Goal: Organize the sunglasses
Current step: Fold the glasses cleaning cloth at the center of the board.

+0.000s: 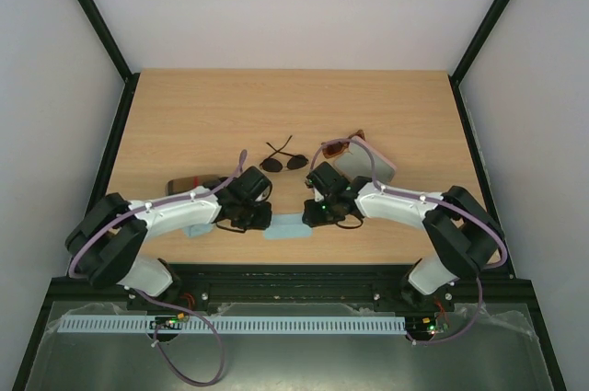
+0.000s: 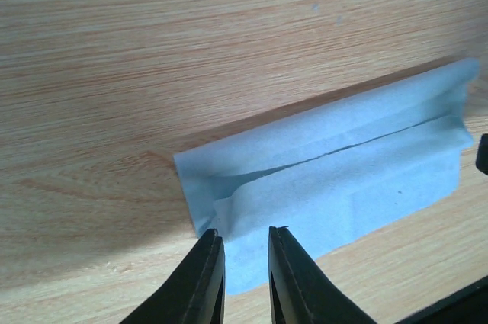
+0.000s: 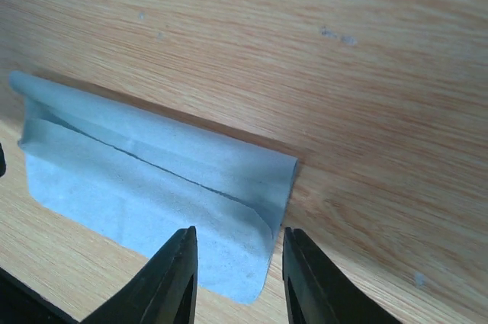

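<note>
From here I see both pairs lying out on the wooden table (image 1: 184, 115), past the two arms and near its middle. The aviator pair (image 1: 283, 162) sits with its two dark lenses side by side, so its long axis runs left to right. Its thin black wire temples angle away toward the far edge. Just to its right, the reddish-brown pair (image 1: 338, 146) has a thick plastic frame. Its long axis is tilted, running from near-left to far-right. It lies at the far-left corner of the flat pink case (image 1: 375, 167), and I cannot tell whether it rests on the case or only beside it. The brown case (image 1: 189, 183), oblong and rounded, lies to the left and is half hidden by the left arm. I cannot tell whether either case is open. Both arms are over a folded pale blue cloth (image 2: 343, 179) with a soft matte nap and a crease along its length. The left gripper (image 2: 244, 236) has its jaws parted a little above one end of the cloth, pinching nothing. The right gripper (image 3: 240, 232) stands released over the other end, with a wider gap.
</note>
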`<state>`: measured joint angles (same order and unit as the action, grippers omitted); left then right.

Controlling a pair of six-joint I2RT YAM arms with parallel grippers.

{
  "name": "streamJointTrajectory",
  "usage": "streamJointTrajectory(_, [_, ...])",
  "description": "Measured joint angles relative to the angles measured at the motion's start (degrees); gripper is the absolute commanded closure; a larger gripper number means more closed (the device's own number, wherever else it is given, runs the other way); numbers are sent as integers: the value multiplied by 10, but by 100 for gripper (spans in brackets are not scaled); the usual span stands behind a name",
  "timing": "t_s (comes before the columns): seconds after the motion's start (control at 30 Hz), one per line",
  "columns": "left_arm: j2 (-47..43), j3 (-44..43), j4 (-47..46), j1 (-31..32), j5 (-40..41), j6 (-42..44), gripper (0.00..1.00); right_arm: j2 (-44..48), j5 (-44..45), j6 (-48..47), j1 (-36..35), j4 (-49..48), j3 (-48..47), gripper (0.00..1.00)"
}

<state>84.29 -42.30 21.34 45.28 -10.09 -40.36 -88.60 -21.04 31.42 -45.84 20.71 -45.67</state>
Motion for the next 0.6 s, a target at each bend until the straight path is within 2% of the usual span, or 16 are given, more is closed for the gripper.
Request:
streamJointTrajectory(0.1, [-14,0,0,1,1,-3,81,8,7,1,-2,0,-3,69])
streamJointTrajectory(0.17, [-19,-1,-1,0,5,-5,85,7,15,1,-4,0,-9,69])
streamJointTrajectory(0.23, [-19,-3,-2,0,11,-8,91,3,19,2,-8,0,-18,73])
streamJointTrajectory(0.33, [-9,-13,-6,-5,17,-13,95,-20,19,7,-19,-3,-43,79])
streamJointTrajectory(0.6, [33,-36,-44,-21,15,-19,98,-67,-24,35,-31,-40,-66,88])
